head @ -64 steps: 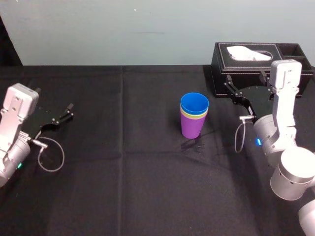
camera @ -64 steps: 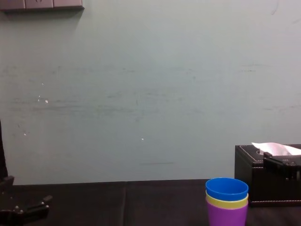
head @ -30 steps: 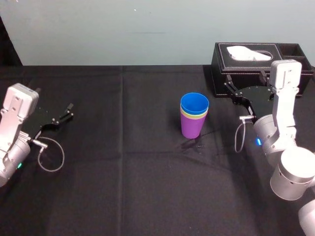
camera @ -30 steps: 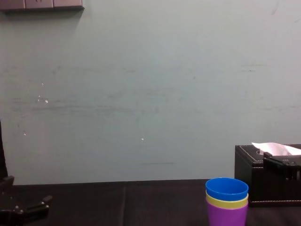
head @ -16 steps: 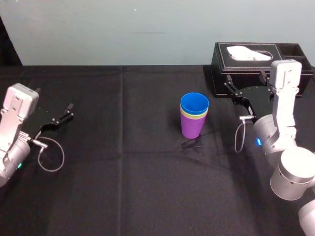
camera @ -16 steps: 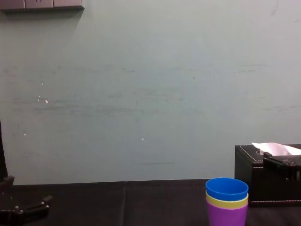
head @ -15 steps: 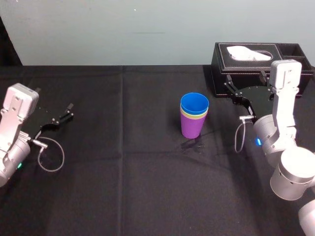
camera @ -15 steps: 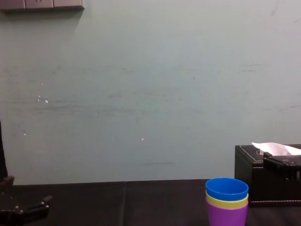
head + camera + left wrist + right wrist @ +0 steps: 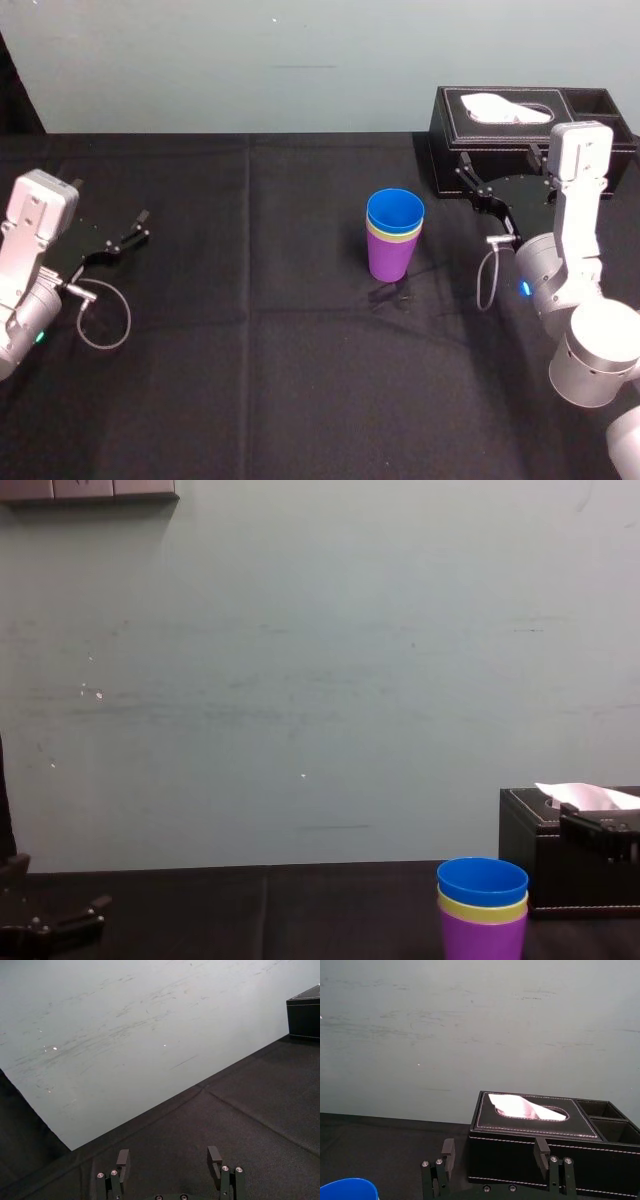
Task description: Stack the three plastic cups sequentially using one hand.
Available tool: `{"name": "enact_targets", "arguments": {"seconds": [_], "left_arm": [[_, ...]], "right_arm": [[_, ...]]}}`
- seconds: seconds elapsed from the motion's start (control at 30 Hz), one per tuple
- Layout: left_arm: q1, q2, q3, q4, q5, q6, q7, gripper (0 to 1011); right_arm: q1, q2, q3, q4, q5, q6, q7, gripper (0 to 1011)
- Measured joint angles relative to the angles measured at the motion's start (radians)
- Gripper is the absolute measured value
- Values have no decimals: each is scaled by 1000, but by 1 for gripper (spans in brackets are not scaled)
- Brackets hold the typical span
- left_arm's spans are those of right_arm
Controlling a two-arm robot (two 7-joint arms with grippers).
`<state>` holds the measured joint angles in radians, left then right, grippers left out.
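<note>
Cups (image 9: 394, 236) stand nested, purple outermost, yellow-green, then blue, at centre frame in the head view; left gripper (image 9: 145, 224) mid-left, right gripper (image 9: 466, 178) upper right, both with jaws apart

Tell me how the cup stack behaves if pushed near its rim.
Likely tips: the stack stands tall on the purple cup's narrow base. Probably light and stiff, being smooth plastic. The black cloth may grip it, favouring toppling over sliding.

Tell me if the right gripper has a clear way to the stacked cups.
Probably yes. The right gripper sits open right of the stacked cups, bare black cloth between them; the tissue box stands behind it, off the path. The left gripper sits far left.
</note>
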<state>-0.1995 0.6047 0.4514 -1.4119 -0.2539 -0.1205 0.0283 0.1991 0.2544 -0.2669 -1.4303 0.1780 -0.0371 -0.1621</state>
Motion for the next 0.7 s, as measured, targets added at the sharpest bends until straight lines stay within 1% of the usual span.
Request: {"name": "enact_targets", "arguments": {"seconds": [0.7], "left_arm": [[0, 0, 0, 0, 0, 0, 0, 1011]], "right_arm": [[0, 0, 0, 0, 0, 0, 0, 1002]]}}
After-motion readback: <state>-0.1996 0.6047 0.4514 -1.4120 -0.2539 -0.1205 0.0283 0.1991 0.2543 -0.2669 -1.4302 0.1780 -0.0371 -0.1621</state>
